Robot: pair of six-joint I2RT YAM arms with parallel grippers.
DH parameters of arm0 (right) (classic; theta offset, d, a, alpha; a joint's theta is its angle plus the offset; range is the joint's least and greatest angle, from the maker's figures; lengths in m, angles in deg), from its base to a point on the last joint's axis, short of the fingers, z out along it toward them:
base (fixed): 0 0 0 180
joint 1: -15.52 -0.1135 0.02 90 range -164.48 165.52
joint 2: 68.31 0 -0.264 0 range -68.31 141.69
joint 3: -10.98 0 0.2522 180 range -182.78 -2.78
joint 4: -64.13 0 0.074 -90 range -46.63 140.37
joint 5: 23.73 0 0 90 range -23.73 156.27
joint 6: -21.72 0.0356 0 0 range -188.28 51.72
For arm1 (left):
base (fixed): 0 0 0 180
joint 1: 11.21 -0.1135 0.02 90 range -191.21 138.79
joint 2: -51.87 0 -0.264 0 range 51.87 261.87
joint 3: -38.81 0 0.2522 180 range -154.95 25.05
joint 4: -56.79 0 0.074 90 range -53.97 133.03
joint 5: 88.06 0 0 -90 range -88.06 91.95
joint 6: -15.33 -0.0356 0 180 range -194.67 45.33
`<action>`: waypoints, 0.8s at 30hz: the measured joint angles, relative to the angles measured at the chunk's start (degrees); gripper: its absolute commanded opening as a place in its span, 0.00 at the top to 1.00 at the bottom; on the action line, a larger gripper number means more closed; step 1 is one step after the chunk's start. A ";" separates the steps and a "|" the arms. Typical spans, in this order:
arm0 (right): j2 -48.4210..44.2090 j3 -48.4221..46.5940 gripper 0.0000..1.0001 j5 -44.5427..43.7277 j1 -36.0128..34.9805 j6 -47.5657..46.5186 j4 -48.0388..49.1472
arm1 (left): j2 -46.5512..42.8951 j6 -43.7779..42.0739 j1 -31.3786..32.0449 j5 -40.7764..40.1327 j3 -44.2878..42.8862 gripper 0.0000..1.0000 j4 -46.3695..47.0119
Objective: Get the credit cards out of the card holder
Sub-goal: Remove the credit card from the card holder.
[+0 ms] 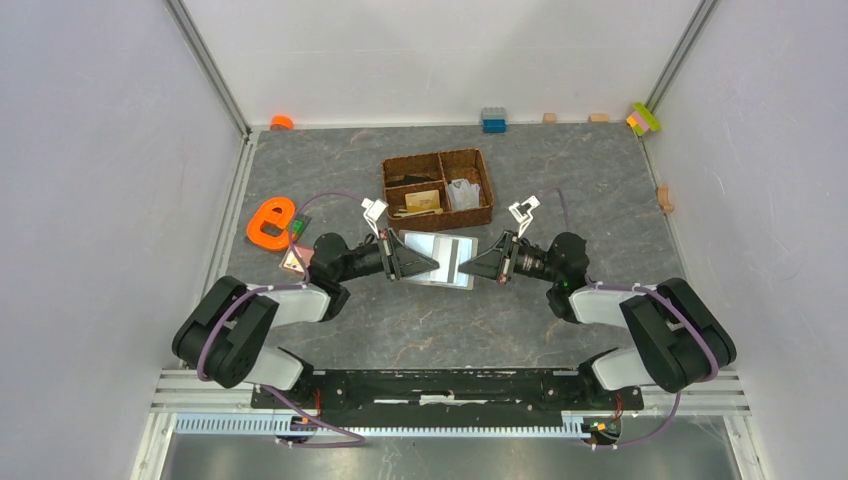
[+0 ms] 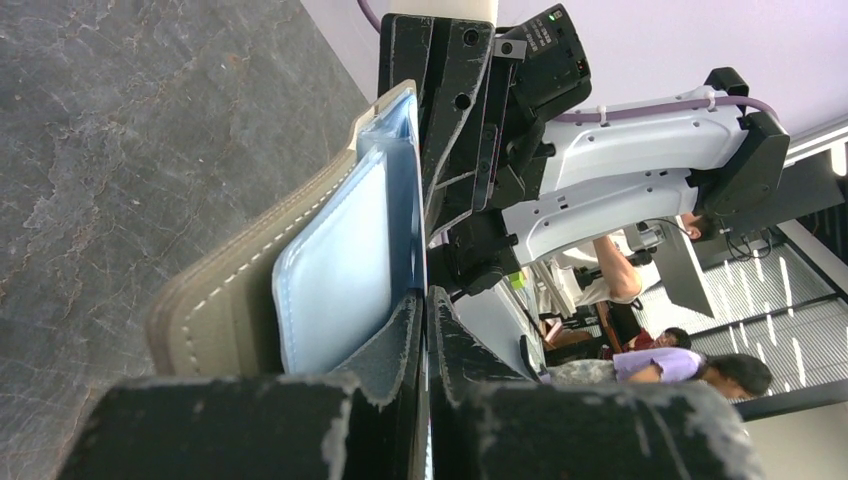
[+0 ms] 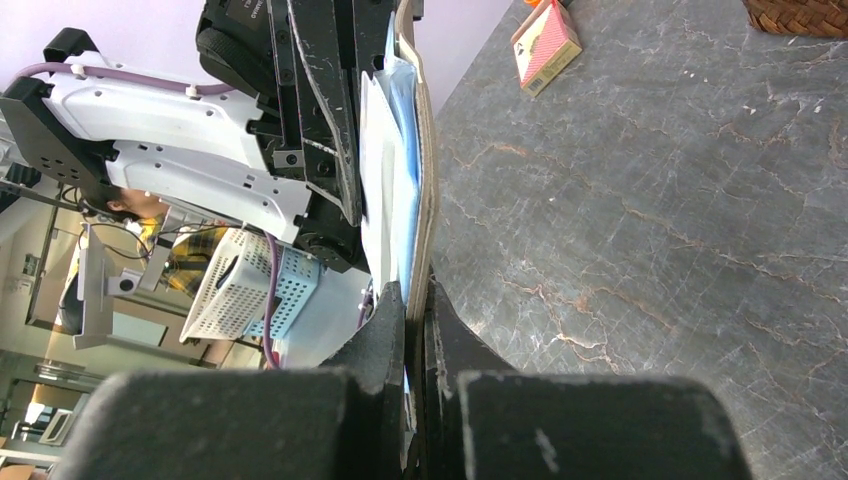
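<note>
Grey-olive card holder point(image 1: 441, 247) held open, pinched by left gripper point(image 1: 434, 262) and right gripper point(image 1: 462, 265).

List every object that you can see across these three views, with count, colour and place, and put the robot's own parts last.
grey-olive folding card holder: one, light-blue inside; held open above the table by both grippers
brown woven divided basket: one; back centre of the table
orange-tan flat card: one; basket's front-left compartment
white item: one, unidentifiable; basket's right compartment
orange curved plastic object: one; left side
red-patterned small box: one; near the left arm
blue-grey block: one; back wall
tan blocks: three; two at the back wall, one at the right edge
yellow-pink-green block: one; back-right corner
grey marbled table: one
left gripper: black; shut on the holder
right gripper: black; shut on the holder
</note>
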 measured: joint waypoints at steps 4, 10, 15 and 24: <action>0.00 0.00 1.00 0.17 0.24 0.17 0.44 | 0.00 0.15 -0.68 -0.04 0.22 0.98 0.50; 0.00 0.07 1.00 0.20 1.18 0.79 0.52 | -1.42 0.15 -2.32 -0.74 1.16 0.98 0.13; 0.00 0.20 1.00 0.15 1.99 1.07 0.90 | -2.51 0.13 -3.50 -1.79 1.68 0.98 -0.98; -0.83 1.36 1.00 -1.86 4.94 -1.97 -4.20 | -7.74 -1.70 -5.18 -5.44 2.51 0.98 -8.52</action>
